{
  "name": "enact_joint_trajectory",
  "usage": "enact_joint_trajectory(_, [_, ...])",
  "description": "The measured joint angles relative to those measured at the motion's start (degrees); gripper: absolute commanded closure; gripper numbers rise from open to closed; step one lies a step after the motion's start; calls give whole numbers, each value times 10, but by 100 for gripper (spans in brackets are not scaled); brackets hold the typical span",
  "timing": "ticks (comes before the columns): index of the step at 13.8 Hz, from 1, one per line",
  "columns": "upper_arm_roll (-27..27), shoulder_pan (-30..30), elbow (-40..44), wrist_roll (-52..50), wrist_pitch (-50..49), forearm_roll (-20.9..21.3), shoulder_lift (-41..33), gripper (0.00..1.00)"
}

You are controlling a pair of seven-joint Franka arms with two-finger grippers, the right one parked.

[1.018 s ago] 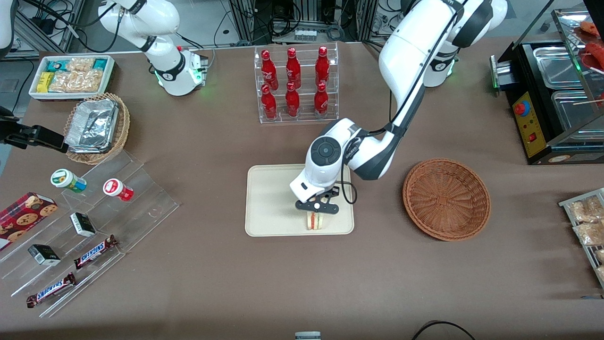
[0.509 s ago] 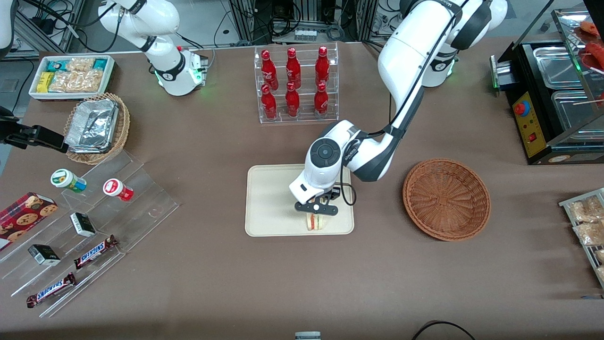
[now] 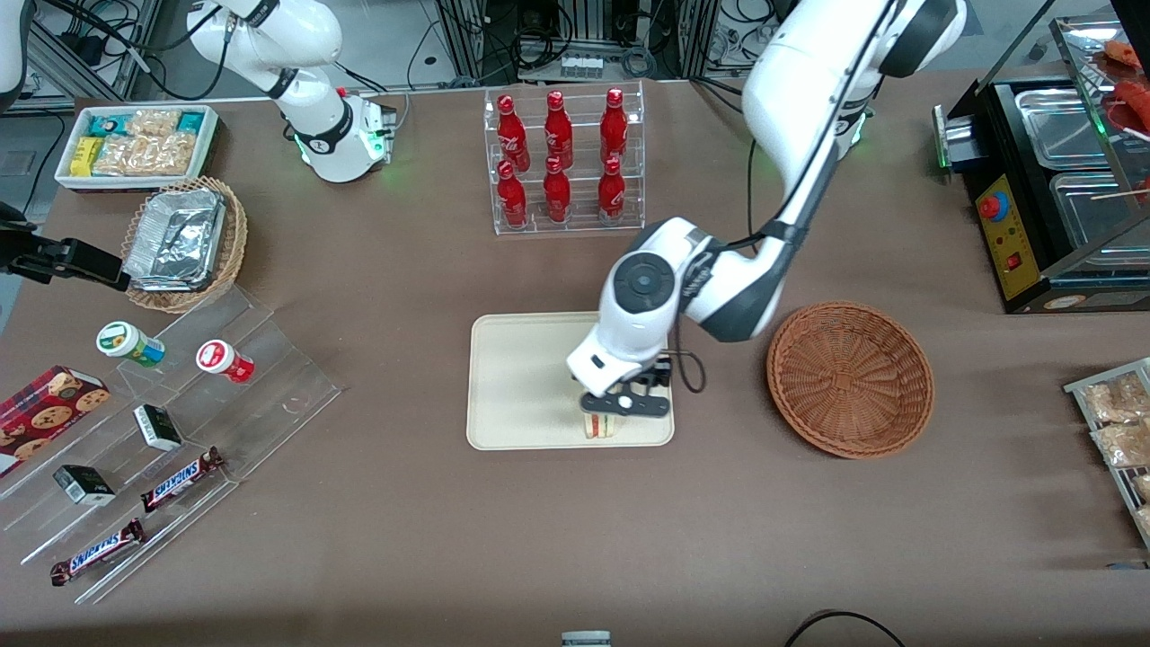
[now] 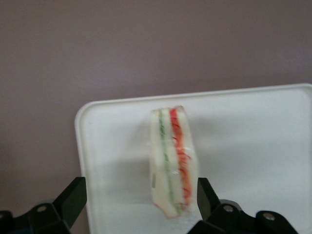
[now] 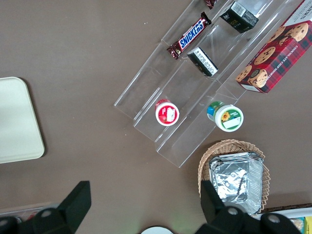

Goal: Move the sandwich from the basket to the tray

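The sandwich point(image 3: 601, 426) stands on its edge on the cream-white tray point(image 3: 521, 377), near the tray's edge nearest the front camera. Its green and red-orange stripes show in the left wrist view point(image 4: 173, 161). My left gripper point(image 3: 626, 404) hangs just above it, open. In the left wrist view the gripper point(image 4: 140, 191) straddles the sandwich, which stands close to one black finger point(image 4: 204, 195) and well apart from the other finger point(image 4: 73, 197). The tray's rim point(image 4: 83, 146) shows there too. The reddish-brown wicker basket point(image 3: 849, 377) sits beside the tray toward the working arm's end and holds nothing.
A clear rack of red bottles point(image 3: 561, 162) stands farther from the front camera than the tray. Toward the parked arm's end are a clear stepped stand with snacks point(image 3: 171, 431), a tan basket with foil trays point(image 3: 184, 243) and a white snack bin point(image 3: 139, 144).
The left arm and gripper have shifted a little toward the basket's side. The sandwich stays in place on the tray.
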Motion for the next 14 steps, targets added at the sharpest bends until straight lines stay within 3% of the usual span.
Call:
enact_joint_trajectory(7, [1, 132, -1, 137, -85, -8, -50, 0])
enact_joint_trajectory(14, [4, 187, 0, 184, -187, -5, -130, 0])
